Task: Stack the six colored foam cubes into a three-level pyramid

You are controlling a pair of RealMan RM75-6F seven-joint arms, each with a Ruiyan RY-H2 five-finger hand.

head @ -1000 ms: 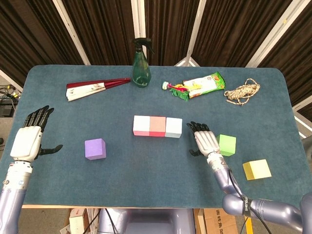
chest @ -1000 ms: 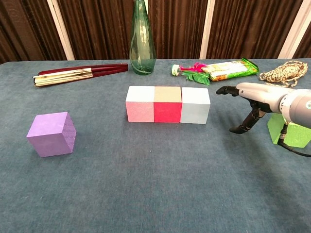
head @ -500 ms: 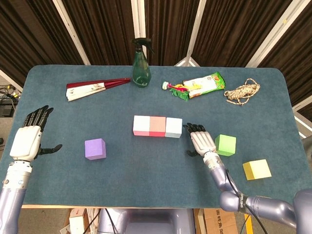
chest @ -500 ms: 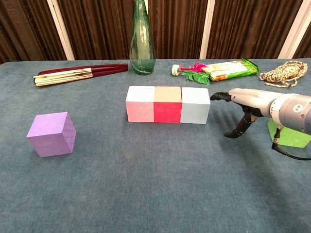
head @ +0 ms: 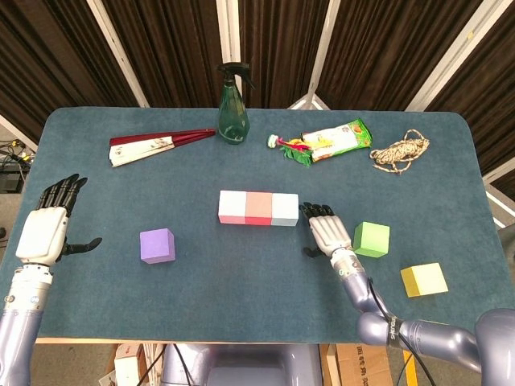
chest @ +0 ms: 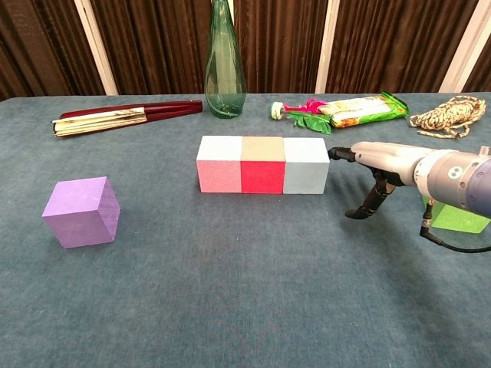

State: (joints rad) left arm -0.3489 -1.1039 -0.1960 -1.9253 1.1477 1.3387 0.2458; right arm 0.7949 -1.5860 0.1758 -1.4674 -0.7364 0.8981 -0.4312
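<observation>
A pink cube (head: pixel 232 207), a red cube (head: pixel 259 209) and a pale blue cube (head: pixel 285 210) sit in a tight row mid-table. My right hand (head: pixel 327 233) lies flat and open beside the pale blue cube (chest: pixel 306 165), fingertips touching its right face. A green cube (head: pixel 371 239) sits just right of that hand, and a yellow cube (head: pixel 423 279) lies further right near the front. A purple cube (head: pixel 157 245) stands alone at the left. My left hand (head: pixel 46 232) hovers open near the left table edge, holding nothing.
At the back stand a green spray bottle (head: pixel 233 108), a folded red fan (head: pixel 157 145), a snack packet with a toy (head: pixel 326 141) and a coil of rope (head: pixel 400 151). The blue cloth table (head: pixel 257 297) ends close in front.
My right hand has slid left from beside the green cube to the pale blue cube, and the row of three has shifted slightly left. The left hand is still.
</observation>
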